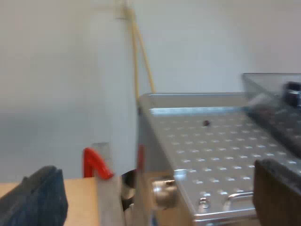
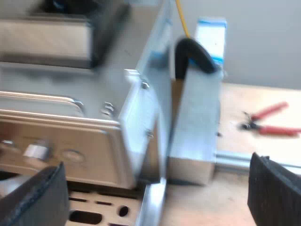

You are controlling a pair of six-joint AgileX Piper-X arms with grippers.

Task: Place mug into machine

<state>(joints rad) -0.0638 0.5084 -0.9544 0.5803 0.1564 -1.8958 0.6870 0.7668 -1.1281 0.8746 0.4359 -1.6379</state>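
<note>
The espresso machine's perforated metal top lies just under my left gripper, whose fingers stand wide open with nothing between them. The dark bean hopper rises at the far end of that top. A round metal knob sticks out of the machine's front edge. My right gripper is open too, spread wide before the machine's front panel and its side corner. The slotted drip tray lies low between the fingers, and a knob sits on the panel.
A grey metal post with a black cap stands against the machine's side, a white and blue box behind it. Red-handled pliers lie on the wooden table. A red clamp part sits by a pale upright post.
</note>
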